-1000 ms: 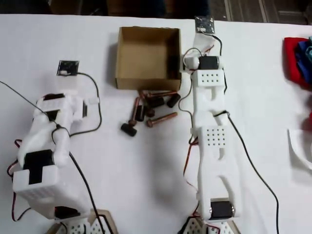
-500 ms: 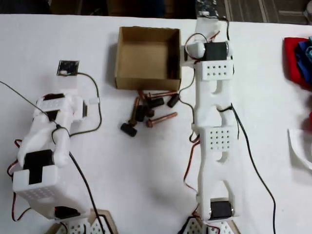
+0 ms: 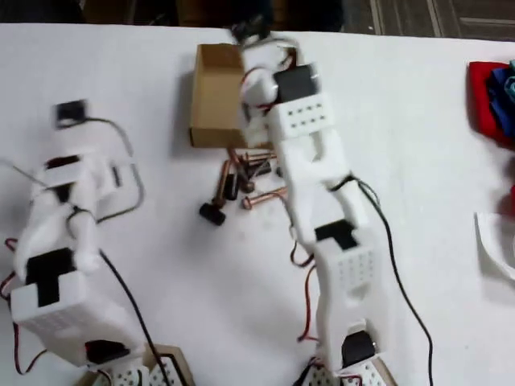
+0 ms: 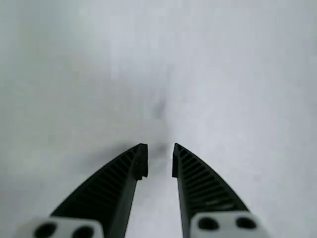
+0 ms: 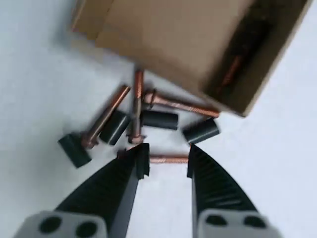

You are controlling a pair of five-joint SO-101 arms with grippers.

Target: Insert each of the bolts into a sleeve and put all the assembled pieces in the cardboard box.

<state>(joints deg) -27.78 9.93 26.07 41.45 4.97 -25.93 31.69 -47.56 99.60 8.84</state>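
Observation:
The cardboard box point(image 3: 217, 96) stands at the table's far side; the right wrist view shows a dark sleeve with a copper bolt point(image 5: 241, 47) lying inside the box point(image 5: 163, 34). In front of it lies a loose pile of copper bolts point(image 3: 241, 173) and black sleeves point(image 3: 212, 214). My right gripper point(image 5: 167, 161) hangs open above this pile, with one copper bolt point(image 5: 176, 159) on the table below the gap and a black sleeve point(image 5: 200, 131) just beyond. The left gripper point(image 4: 159, 161) is slightly open over bare white table, holding nothing.
The right arm point(image 3: 314, 161) stretches over the box's near corner and the pile. Off to the left is the left arm point(image 3: 60, 225), with its cables trailing on the table. A red cloth point(image 3: 491, 88) and a white object point(image 3: 495, 245) lie at the right edge.
The right arm has swung left, from beside the box's right side to over the box corner and the pile. The left arm has shifted left and turned slightly.

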